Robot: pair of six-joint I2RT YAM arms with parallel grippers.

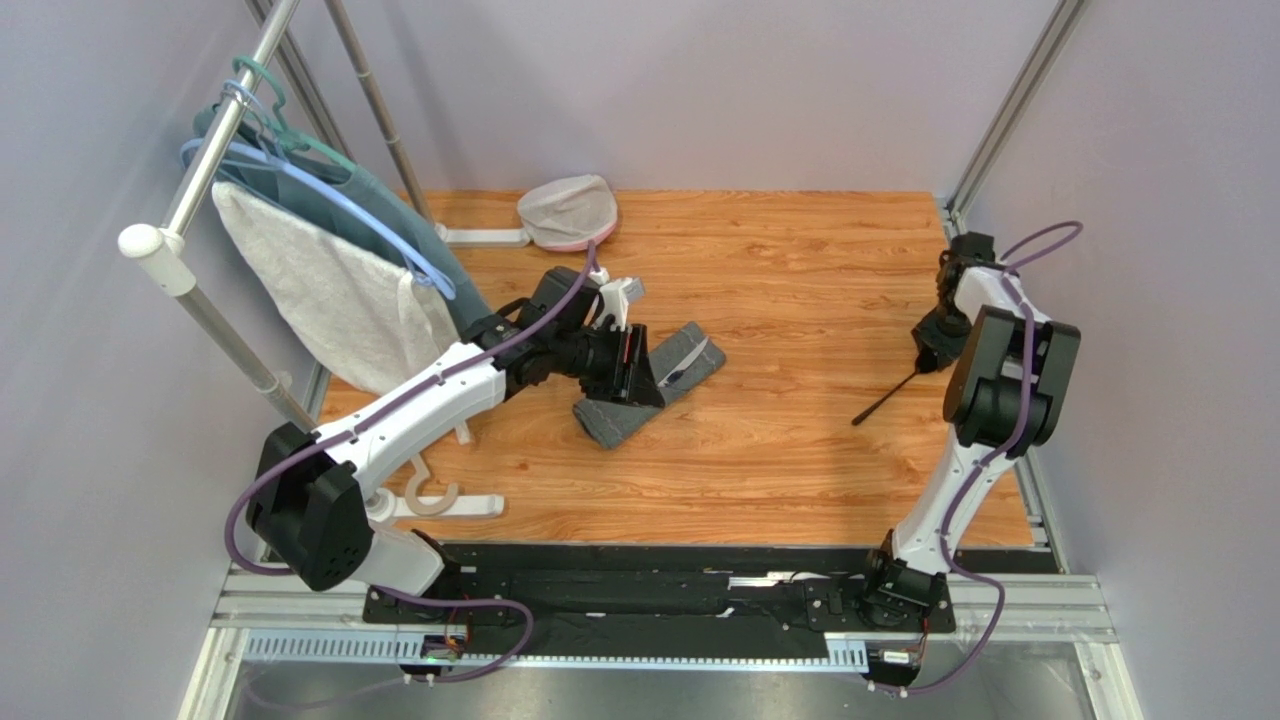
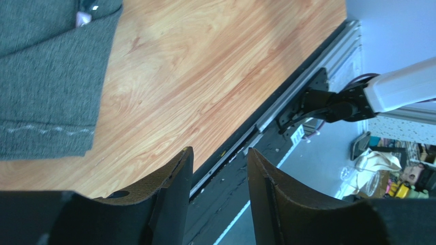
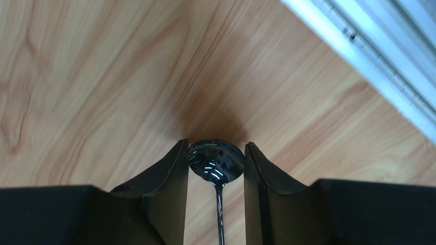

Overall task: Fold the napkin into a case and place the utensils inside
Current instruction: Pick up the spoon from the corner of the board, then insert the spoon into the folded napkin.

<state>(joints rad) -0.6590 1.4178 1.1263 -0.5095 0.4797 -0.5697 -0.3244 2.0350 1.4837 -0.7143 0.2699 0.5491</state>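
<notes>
The dark grey napkin, folded into a narrow case (image 1: pixel 661 387), lies mid-table; a silver-grey utensil (image 1: pixel 688 360) shows at its open far end. In the left wrist view the cloth (image 2: pixel 51 76) fills the upper left, with a pale stitched line. My left gripper (image 1: pixel 637 366) hovers at the case's left side, jaws open and empty (image 2: pixel 220 158). My right gripper (image 1: pixel 932 354) is at the right edge, shut on the bowl of a black spoon (image 3: pixel 215 162), whose handle (image 1: pixel 887 398) slants toward the table's middle.
A rack at the left holds a white towel (image 1: pixel 331 300) and a teal-blue garment (image 1: pixel 323 188) on hangers. A pale mesh cover (image 1: pixel 568 207) lies at the back. A hanger hook (image 1: pixel 428 495) lies near the left arm. An aluminium rail (image 3: pixel 368 61) borders the right edge.
</notes>
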